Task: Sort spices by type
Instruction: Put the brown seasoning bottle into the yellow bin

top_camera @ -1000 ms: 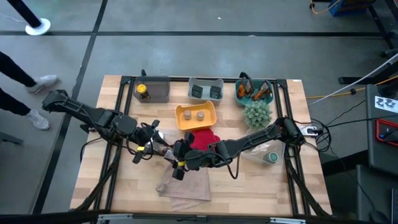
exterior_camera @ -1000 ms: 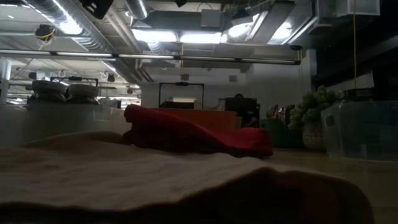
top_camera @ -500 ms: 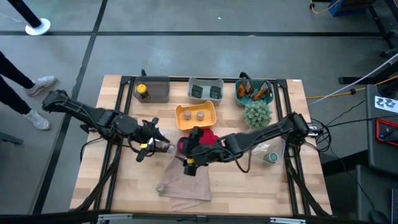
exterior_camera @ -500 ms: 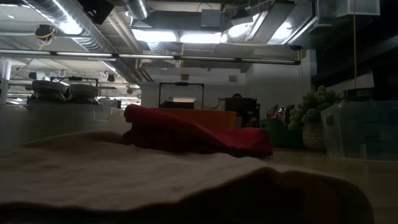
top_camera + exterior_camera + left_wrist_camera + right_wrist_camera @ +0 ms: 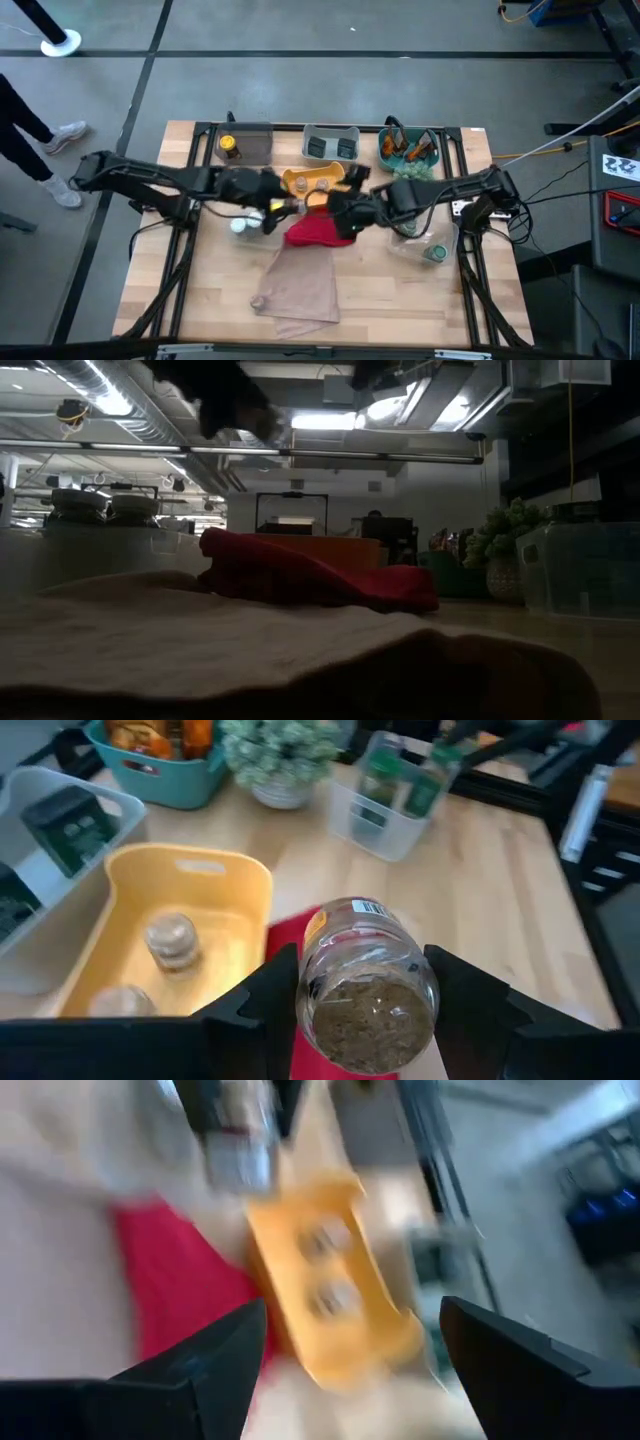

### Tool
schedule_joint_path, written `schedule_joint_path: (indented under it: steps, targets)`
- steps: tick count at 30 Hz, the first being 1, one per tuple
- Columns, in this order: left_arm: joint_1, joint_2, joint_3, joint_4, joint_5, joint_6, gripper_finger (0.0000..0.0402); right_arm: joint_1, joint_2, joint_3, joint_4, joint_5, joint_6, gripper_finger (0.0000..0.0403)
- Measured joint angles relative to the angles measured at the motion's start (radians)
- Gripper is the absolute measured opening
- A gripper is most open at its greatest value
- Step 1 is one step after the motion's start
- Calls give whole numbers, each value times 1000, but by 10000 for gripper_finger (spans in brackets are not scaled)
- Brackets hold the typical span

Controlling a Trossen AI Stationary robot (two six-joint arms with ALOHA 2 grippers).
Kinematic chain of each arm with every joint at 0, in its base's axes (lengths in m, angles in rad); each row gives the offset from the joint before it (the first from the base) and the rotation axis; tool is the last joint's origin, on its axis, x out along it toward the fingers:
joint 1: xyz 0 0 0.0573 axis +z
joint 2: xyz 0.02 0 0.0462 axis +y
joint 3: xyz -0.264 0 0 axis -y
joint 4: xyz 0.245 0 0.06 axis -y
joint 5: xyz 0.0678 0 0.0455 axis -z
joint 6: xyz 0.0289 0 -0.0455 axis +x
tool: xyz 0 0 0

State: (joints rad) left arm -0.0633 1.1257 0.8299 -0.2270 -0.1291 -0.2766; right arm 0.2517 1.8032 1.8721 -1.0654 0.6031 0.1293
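Probably a lab or workshop: exposed ceiling ducts [image 5: 120, 405], strip lights [image 5: 330, 420], concrete floor [image 5: 300, 80].

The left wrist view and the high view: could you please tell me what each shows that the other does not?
Only the left wrist view shows the brown spice inside the clear jar clamped by the left gripper. Only the high view shows the beige cloth, the yellow-capped bottle and the open right gripper. Both show the yellow tray with two pots, the red cloth and the plant.
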Motion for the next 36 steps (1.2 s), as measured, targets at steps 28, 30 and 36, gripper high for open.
schedule_joint_path:
  steps: [28,30,36]
  targets:
    - [281,601,352,-475,49,7,163,-82,-395,-585,-38,148,103,298]
    - [281,625,352,-461,48,14,163,-82,-417,-630,7,126,102,298]
    - [281,680,351,-465,48,38,199,-82,-438,-722,76,73,102,298]
